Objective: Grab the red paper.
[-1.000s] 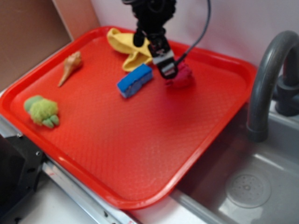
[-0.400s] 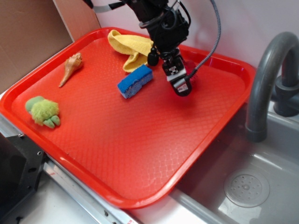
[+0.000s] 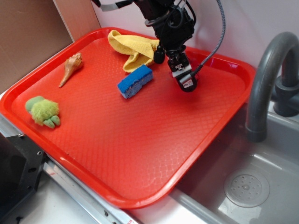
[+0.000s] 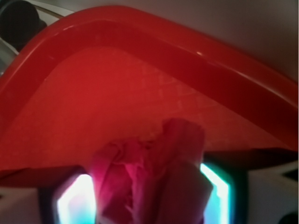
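In the wrist view the red paper [image 4: 148,172], a wrinkly crimson wad, fills the gap between my two fingers. My gripper [image 4: 145,196] is closing on it, with the jaws at both its sides. In the exterior view my gripper [image 3: 187,84] points down over the back right part of the red tray [image 3: 140,154]. There the black fingers hide the paper. I cannot tell whether the wad touches the tray floor.
A blue sponge [image 3: 135,80] lies just left of the gripper and a yellow cloth [image 3: 133,49] lies behind it. A shell [image 3: 71,66] and a green plush toy [image 3: 43,111] lie at the tray's left. A grey faucet [image 3: 266,84] and a sink [image 3: 247,186] are to the right.
The gripper moved down onto the red paper and is closing on it. The paper, visible beside the fingers a second ago, is now hidden by them in the exterior view.
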Controlling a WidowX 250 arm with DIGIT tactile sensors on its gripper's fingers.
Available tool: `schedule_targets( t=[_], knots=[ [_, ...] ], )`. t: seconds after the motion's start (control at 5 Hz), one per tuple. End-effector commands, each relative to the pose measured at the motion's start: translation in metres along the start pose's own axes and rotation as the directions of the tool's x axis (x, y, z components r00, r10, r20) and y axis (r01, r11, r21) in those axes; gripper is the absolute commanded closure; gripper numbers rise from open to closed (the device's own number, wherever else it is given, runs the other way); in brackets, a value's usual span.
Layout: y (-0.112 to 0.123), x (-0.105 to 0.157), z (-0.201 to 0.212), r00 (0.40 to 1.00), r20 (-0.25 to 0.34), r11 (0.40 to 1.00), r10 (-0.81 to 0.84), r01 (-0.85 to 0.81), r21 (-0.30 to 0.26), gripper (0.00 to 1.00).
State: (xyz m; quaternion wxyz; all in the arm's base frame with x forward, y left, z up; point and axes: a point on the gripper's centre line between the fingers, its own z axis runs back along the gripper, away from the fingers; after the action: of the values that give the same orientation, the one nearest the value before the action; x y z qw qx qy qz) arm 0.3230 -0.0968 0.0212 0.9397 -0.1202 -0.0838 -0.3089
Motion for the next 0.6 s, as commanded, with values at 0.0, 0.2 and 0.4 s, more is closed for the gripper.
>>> schedule_targets(
  t=[0.0,0.2,0.4],
  knots=[
    [-0.019,0.000,0.007,1.000,-0.024,0.999,-0.011,0.012,0.040,1.00],
    [-0.023,0.001,0.029,0.998,-0.025,0.992,0.063,-0.060,0.108,1.00],
    [-0.024,-0.001,0.058,0.992,0.004,0.979,0.129,-0.128,0.157,1.00]
  ],
)
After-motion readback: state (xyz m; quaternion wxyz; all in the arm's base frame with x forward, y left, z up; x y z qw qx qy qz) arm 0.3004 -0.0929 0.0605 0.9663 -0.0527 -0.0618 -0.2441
